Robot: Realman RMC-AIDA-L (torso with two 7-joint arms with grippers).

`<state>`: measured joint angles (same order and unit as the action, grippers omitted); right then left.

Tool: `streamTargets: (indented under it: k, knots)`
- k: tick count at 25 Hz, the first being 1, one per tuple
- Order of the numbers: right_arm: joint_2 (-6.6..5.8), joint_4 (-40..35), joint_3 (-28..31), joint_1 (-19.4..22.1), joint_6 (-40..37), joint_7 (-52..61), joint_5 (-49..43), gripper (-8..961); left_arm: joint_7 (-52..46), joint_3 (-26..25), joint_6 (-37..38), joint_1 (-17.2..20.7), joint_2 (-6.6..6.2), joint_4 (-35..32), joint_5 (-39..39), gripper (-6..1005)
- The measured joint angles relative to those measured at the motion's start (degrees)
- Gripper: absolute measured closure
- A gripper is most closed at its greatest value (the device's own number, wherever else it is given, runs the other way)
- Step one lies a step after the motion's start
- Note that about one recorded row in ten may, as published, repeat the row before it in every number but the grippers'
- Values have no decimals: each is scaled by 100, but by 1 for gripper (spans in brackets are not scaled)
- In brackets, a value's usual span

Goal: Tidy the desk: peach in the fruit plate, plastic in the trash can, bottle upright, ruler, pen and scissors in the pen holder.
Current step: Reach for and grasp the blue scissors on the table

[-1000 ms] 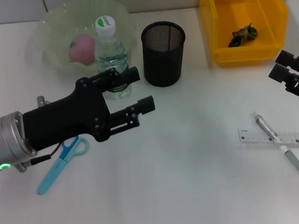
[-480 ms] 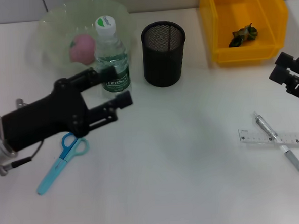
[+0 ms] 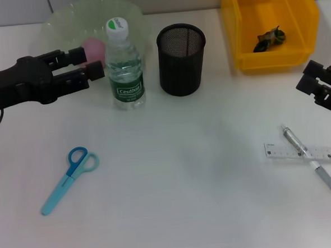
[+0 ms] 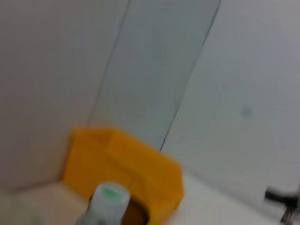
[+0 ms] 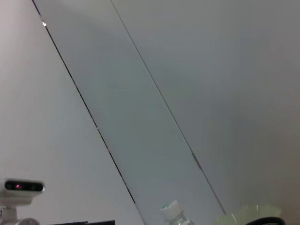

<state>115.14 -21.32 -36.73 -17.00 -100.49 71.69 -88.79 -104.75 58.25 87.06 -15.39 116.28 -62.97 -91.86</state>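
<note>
White surface (image 3: 187, 201), plain; grey panelled wall behind, seen in both wrist views.

Left pincer (image 3: 86, 62): black, reaching in from the robot's left side, held level, fingers parted with nothing between them. Tips sit just beside the bottle's shoulder, in front of the fruit plate. Contact with the bottle cannot be settled.

Bottle (image 3: 125, 67): upright, clear plastic, white and green cap. Dark green label carries white lettering that looks like "C'estbon"; a small printed mark on the cap is too fine to read. Stands just in front of the fruit plate and beside the pen holder. The left wrist view catches its cap (image 4: 110, 197) with the yellow bin behind.

Fruit plate (image 3: 53, 29): translucent pale green, wavy rim, at the far left of the surface. Peach (image 3: 93, 48) lies in it, partly hidden by the pincer fingers.

Pen holder (image 3: 181, 58): black mesh cup, upright, between bottle and trash can. Contents cannot be made out.

Trash can (image 3: 273, 53): bright yellow, far right. A crumpled dark green and brown wrapper (image 3: 270, 38) lies on its floor.

Scissors (image 3: 69, 177): light blue, flat on the surface at near left, closed, well apart from the left pincer.

Ruler (image 3: 330, 153): clear, flat at near right; fine graduations visible, numerals not legible. Pen (image 3: 311, 160) lies diagonally across it, touching.

Right pincer (image 3: 314, 75): black, at the right edge, above the surface near the trash can and beyond the ruler; two fingers apart, holding nothing.
</note>
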Motion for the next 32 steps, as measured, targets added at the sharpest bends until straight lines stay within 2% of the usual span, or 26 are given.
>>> streamTargets:
  k: [3, 6, 10, 11, 12, 15, 18, 23, 28, 32]
  knots:
    - [4, 6, -1, 2, 122, 0, -1, 249, -1057, 17, 15, -125, 125, -971, -1265, 304]
    - [8, 10, -1, 7, 150, 2, -1, 249, -1688, -22, 310, -253, 185, -1402, -1865, 305]
    - [9, 13, -1, 8, 157, 24, 0, 249, -2560, -9, 530, -317, 190, -1860, -2697, 305]
    - [8, 14, 0, 6, 157, 26, -1, 248, -2560, -9, 530, -317, 190, -1860, -2697, 305]
    - [4, 14, -1, 0, 157, 27, -1, 248, -3013, 26, 645, -411, 196, -2019, -3289, 305]
    - [-20, 8, -1, -41, 162, 29, -1, 248, -3520, 296, 869, -568, 214, -2099, -4121, 304]
    - [-47, -24, -29, -149, 204, 34, -1, 248, -3893, 922, 1011, -714, 220, -2124, -4928, 304]
    - [-117, -64, -124, -297, 168, 135, -221, 248, -4062, 1136, 1197, -889, 228, -2130, -5245, 304]
    - [-99, -247, -144, -365, 84, 127, -647, 248, -4084, 1101, 1269, -1020, 218, -2070, -5343, 305]
    - [-73, -291, -143, -389, 52, 123, -704, 248, -4114, 1085, 1380, -1177, 218, -1868, -5701, 305]
